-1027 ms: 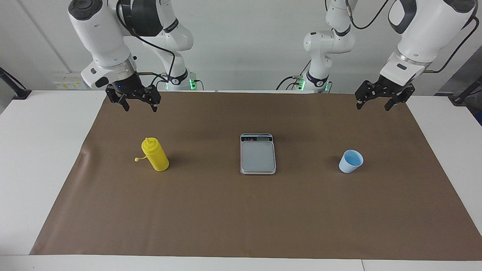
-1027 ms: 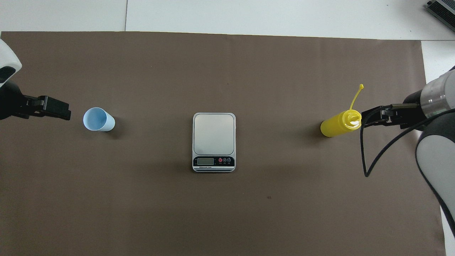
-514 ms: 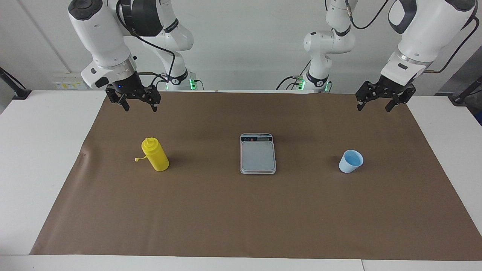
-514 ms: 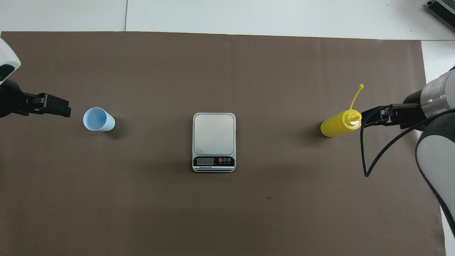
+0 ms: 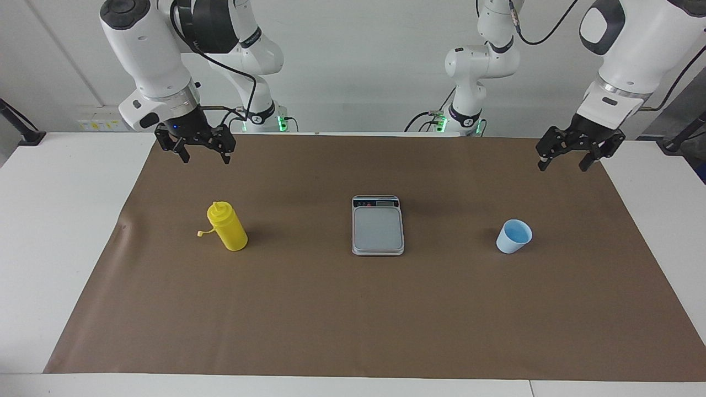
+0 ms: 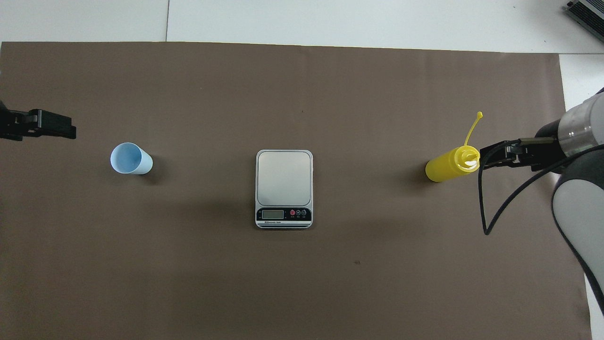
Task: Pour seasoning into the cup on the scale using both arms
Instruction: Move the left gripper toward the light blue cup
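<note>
Robot lab: two arms (image 5: 160, 66), papered table (image 5: 33, 220)

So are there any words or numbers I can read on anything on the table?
Scale: white print under the display strip, too small to read; the display shows no digits that can be made out.
Yellow squeeze bottle: no label or writing visible.
Blue cup: no writing visible.
Yellow stickers on the wall strip: too blurred to read.
So nothing here can actually be read.
</note>
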`<action>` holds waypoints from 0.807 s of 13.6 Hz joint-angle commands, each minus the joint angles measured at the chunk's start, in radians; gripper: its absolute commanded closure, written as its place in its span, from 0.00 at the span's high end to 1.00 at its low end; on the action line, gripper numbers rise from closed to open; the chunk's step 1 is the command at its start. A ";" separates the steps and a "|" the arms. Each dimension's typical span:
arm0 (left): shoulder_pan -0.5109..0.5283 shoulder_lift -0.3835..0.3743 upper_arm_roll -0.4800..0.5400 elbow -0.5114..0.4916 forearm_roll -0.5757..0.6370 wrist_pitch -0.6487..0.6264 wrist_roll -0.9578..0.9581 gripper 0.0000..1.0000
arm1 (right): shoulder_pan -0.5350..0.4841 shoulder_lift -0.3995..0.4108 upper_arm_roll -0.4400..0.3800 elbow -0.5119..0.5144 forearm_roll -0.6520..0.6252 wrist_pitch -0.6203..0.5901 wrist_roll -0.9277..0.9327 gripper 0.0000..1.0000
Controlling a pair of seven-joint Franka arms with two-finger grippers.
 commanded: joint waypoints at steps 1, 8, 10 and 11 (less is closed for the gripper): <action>0.011 0.029 -0.005 -0.098 -0.003 0.121 -0.013 1.00 | -0.013 -0.020 0.007 -0.022 -0.008 0.001 -0.023 1.00; 0.036 0.040 -0.005 -0.402 -0.003 0.492 -0.029 1.00 | -0.013 -0.020 0.007 -0.022 -0.009 0.001 -0.023 1.00; 0.037 0.045 -0.005 -0.486 -0.003 0.569 -0.033 1.00 | -0.013 -0.020 0.007 -0.022 -0.008 0.001 -0.023 1.00; 0.037 0.037 -0.005 -0.522 -0.003 0.604 -0.034 1.00 | -0.013 -0.020 0.007 -0.022 -0.009 0.001 -0.023 1.00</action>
